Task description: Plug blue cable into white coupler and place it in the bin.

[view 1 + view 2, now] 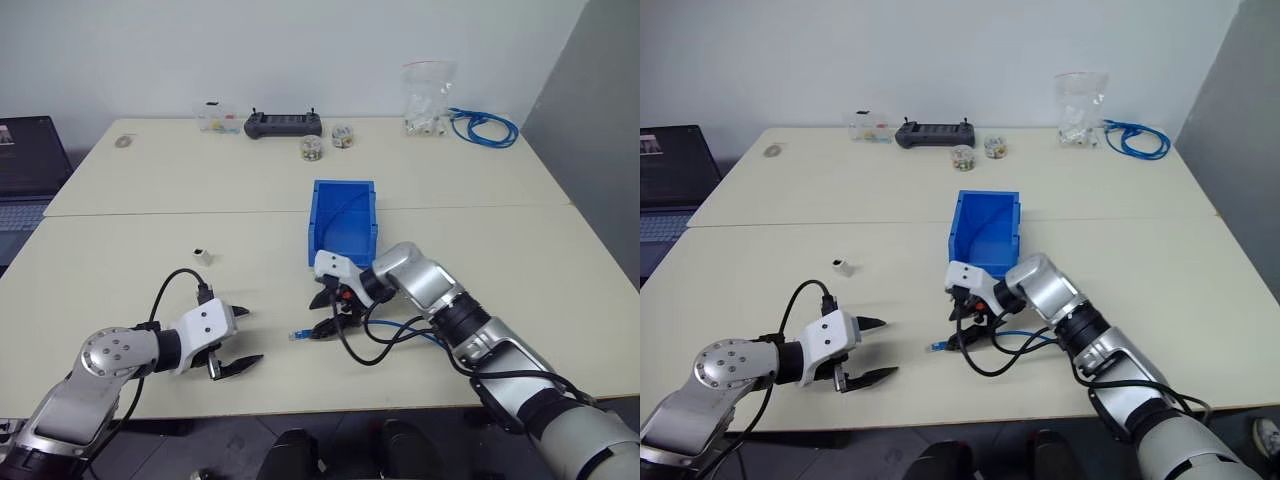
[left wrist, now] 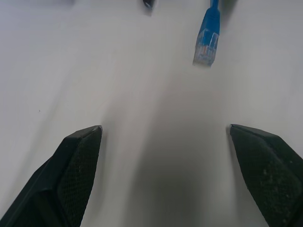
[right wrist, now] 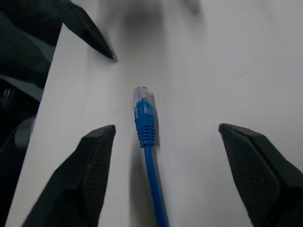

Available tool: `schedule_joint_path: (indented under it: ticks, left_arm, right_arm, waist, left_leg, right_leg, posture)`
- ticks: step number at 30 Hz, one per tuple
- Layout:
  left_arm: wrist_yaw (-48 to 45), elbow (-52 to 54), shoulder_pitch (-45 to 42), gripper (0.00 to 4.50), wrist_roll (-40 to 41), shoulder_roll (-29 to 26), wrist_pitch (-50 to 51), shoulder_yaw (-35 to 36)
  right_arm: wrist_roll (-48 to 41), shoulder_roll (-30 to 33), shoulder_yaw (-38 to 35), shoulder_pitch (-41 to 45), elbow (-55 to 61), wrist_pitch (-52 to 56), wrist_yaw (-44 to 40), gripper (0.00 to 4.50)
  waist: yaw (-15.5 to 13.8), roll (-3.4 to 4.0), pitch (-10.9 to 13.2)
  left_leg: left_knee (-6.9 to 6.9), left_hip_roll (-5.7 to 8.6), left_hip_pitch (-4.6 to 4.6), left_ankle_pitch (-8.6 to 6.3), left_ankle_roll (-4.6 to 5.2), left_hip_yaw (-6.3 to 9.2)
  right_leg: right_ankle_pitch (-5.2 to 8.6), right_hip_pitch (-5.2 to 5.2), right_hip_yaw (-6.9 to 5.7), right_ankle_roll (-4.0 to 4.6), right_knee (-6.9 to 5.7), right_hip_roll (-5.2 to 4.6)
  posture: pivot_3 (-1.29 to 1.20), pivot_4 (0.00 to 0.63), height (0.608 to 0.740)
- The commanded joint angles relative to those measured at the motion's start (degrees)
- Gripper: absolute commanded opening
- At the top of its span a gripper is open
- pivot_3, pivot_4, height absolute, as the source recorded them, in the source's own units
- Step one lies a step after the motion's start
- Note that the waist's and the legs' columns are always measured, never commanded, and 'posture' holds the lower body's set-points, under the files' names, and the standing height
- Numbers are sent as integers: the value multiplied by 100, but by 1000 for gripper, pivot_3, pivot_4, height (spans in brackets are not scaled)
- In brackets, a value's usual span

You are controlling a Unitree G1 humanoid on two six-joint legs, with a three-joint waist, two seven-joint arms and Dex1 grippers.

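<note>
right gripper [image 1: 327, 313] spread wide, empty, straddling the blue cable [image 3: 144, 120] plug lying loose on the table [image 1: 520, 250], left gripper [image 1: 232, 340] also wide open and empty, white coupler [image 1: 203, 256] sits apart, bin [image 1: 343, 215] holds neither, so nothing plugged yet.

Pale beige table [image 1: 140, 200], two tops butted together. Lying on it: blue cable [image 1: 300, 334] near the front, white coupler [image 1: 204, 256] well left, bin [image 1: 343, 222] mid-table, black controller [image 1: 284, 124] and coiled blue cable bundle [image 1: 484, 127] along the back.
</note>
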State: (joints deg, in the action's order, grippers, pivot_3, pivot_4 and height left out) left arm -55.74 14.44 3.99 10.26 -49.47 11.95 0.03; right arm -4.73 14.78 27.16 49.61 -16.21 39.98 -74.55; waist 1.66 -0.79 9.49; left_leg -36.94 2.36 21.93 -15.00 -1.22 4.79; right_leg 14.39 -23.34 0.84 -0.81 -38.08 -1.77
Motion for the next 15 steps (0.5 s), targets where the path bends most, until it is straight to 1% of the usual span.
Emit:
schedule_joint_path:
  ticks: [1, 4, 6, 10, 15]
  left_arm:
    - [24, 365, 43, 4500, 65, 171, -47, -150]
    - [155, 376, 26, 4500, -41, 388, -50, -326]
    - [234, 314, -43, 4500, -189, 494, -101, -460]
    - [361, 50, -284, 4500, -470, 666, -189, -713]
    - [310, -342, -580, 4500, -744, 719, -223, -1040]
  right_arm:
    - [-552, 732, -377, -569, 1728, 399, -256, 4477]
    - [-764, 1372, -665, -1323, 2779, 519, -95, 4477]
    - [-874, 1580, -879, -1730, 3230, 632, 160, 4477]
    - [-1236, 1651, -1207, -2299, 3969, 1076, 664, 4477]
    - [-1514, 1698, -1348, -2645, 4400, 1376, 1136, 4477]
  waist:
    - [-11, -4, -2]
    - [-21, -4, -3]
    - [-17, -4, -3]
    - [25, -2, -2]
    - [-3, -4, -4]
  left_leg:
    - [0, 0, 2, -1, -2, 4]
    - [0, 0, 2, -3, -3, 5]
    - [0, 0, 2, -4, -2, 3]
    - [1, -6, -5, -4, -1, -4]
    - [-2, -7, -8, -4, -1, -2]
  right_leg:
    - [0, 1, -2, 0, 2, 0]
    - [1, 5, -2, -1, 8, -1]
    - [1, 5, -1, -2, 7, -2]
    - [2, 6, 2, -3, 2, 5]
    - [17, 12, 2, -28, 3, 10]
  posture:
    - [0, 150, 740]
    - [0, 150, 740]
    - [0, 150, 740]
    - [0, 150, 740]
    - [0, 150, 740]
